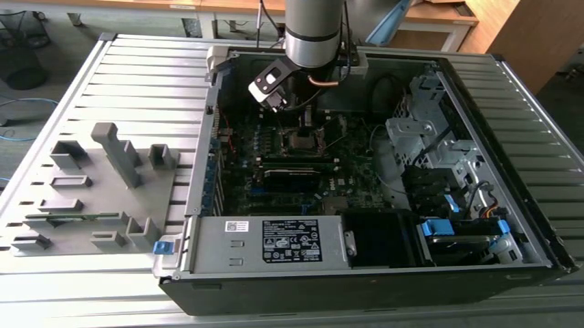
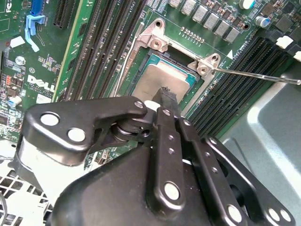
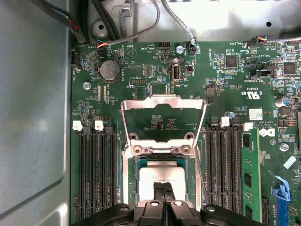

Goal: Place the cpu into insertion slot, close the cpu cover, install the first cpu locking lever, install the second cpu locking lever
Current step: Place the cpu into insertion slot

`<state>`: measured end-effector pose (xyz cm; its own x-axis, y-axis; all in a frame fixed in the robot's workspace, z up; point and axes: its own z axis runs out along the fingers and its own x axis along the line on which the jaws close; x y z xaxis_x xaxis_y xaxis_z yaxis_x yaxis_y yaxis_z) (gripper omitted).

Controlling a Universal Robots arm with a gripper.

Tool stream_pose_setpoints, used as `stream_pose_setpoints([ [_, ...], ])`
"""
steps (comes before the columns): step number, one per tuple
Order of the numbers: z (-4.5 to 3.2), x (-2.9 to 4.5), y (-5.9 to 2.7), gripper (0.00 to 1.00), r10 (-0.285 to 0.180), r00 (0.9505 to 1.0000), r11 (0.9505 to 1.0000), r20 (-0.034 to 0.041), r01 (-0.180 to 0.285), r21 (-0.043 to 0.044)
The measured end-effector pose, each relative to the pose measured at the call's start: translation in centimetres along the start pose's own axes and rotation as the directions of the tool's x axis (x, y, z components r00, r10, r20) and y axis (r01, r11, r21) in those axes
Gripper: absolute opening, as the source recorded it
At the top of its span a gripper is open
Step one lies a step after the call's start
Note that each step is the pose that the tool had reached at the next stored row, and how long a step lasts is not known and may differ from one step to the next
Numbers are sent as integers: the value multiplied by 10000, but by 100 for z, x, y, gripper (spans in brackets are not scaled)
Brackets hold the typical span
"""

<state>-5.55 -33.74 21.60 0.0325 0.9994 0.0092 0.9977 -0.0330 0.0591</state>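
The cpu (image 3: 162, 176) (image 2: 162, 77), a silver-grey square chip, lies flat inside the insertion slot (image 3: 133, 162) (image 2: 141, 70) on the green motherboard. The cpu cover (image 3: 163, 101), a thin metal frame, stands swung up on its hinge beyond the slot. My gripper (image 3: 163, 193) (image 2: 164, 94) hovers right over the chip's top with its black fingers pressed together and nothing between them. A thin locking lever (image 2: 256, 75) sticks out raised beside the slot. In the exterior view the gripper (image 1: 306, 123) hangs just above the slot (image 1: 301, 141) inside the open computer case.
Long black memory slots (image 3: 96, 174) (image 3: 225, 169) run along both sides of the socket. Cables (image 3: 136, 28) cross the case wall beyond the board. A power supply (image 1: 269, 242) and drive bays (image 1: 447, 198) fill the case. A grey fixture plate (image 1: 91, 184) lies at the exterior view's left.
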Motion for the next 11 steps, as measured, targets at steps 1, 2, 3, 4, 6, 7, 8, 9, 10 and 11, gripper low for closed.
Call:
stream_pose_setpoints([
  [1,0,0,0,11,0,10000,10000,0,0,0],
  [2,0,0,0,11,0,10000,10000,0,0,0],
  [3,-1,0,0,11,0,10000,10000,1,0,1],
  [4,0,-1,0,11,-1,10000,10000,2,1,1],
  [6,3,-1,0,11,-45,10000,10000,-1,45,1],
  [7,3,-1,0,11,-55,10000,10000,-2,55,1],
  [8,4,0,0,11,-56,10000,10000,-3,56,1],
  [9,7,0,0,11,-56,10000,10000,-5,56,0],
  [10,14,0,0,11,-56,10000,10000,-7,56,-1],
  [11,23,0,-1,11,-57,10000,10000,-4,57,0],
])
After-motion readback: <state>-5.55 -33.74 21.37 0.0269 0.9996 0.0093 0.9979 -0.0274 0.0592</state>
